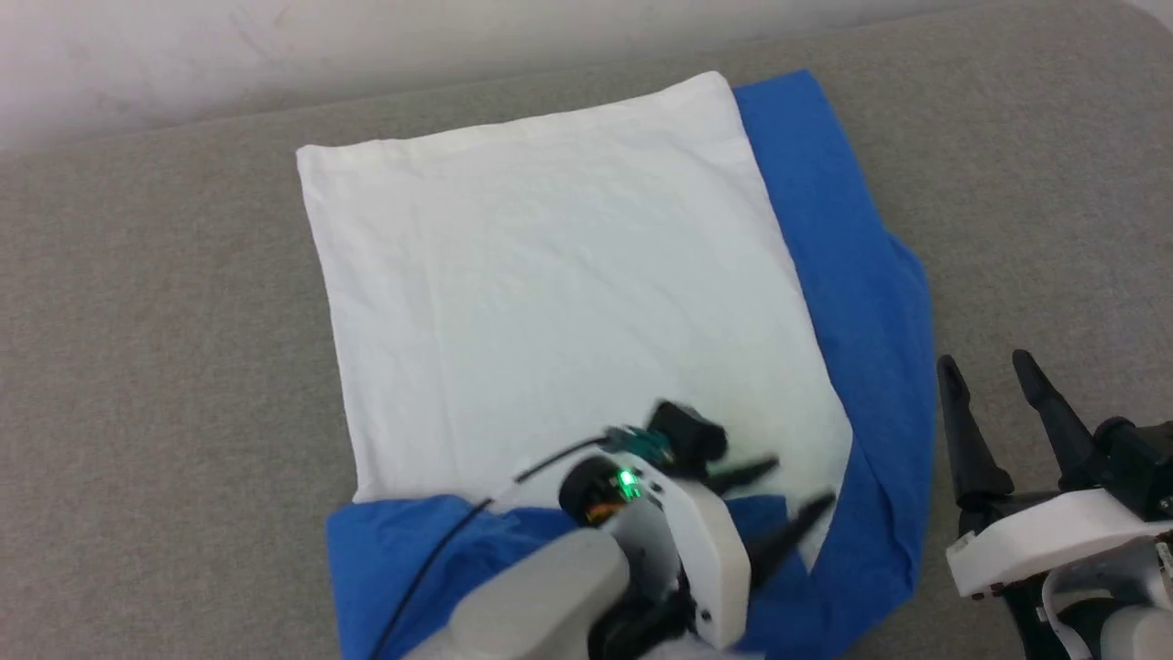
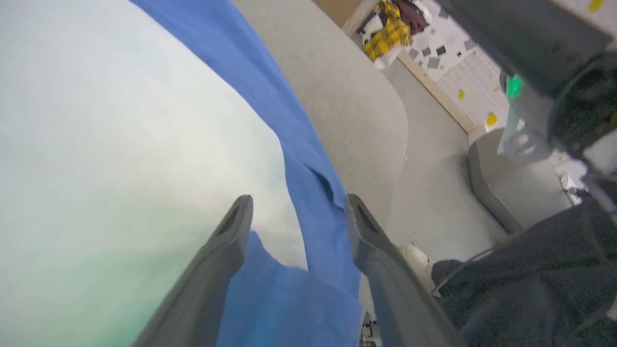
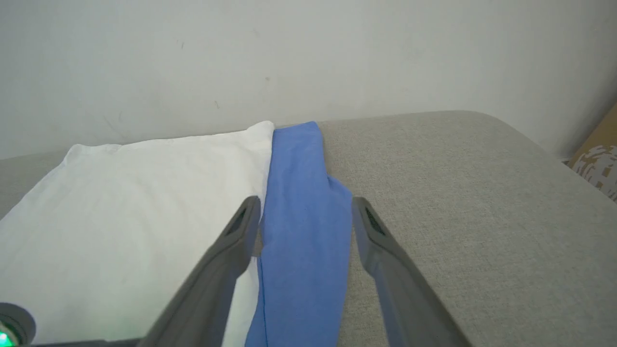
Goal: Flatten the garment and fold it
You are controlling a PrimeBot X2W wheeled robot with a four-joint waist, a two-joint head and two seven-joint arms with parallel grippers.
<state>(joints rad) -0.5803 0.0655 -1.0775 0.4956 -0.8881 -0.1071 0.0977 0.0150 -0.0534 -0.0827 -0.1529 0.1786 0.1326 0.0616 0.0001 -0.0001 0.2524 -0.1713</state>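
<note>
White garment (image 1: 568, 302) with blue edges, grey surface (image 1: 137, 367), perhaps yellow-checked cloth (image 2: 390, 36)

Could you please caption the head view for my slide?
Left end effector open over the white-and-blue garment; right end effector open beside it.

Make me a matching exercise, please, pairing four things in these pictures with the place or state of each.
Things:
1. left gripper
2. right gripper
3. garment
4. grey surface

Places or states:
A. lies spread out, white with blue along two edges
B. fingers open, above the garment's near edge
C. bears the garment
D. fingers open, off the garment's right edge

Pairs: 1-B, 2-D, 3-A, 4-C
</note>
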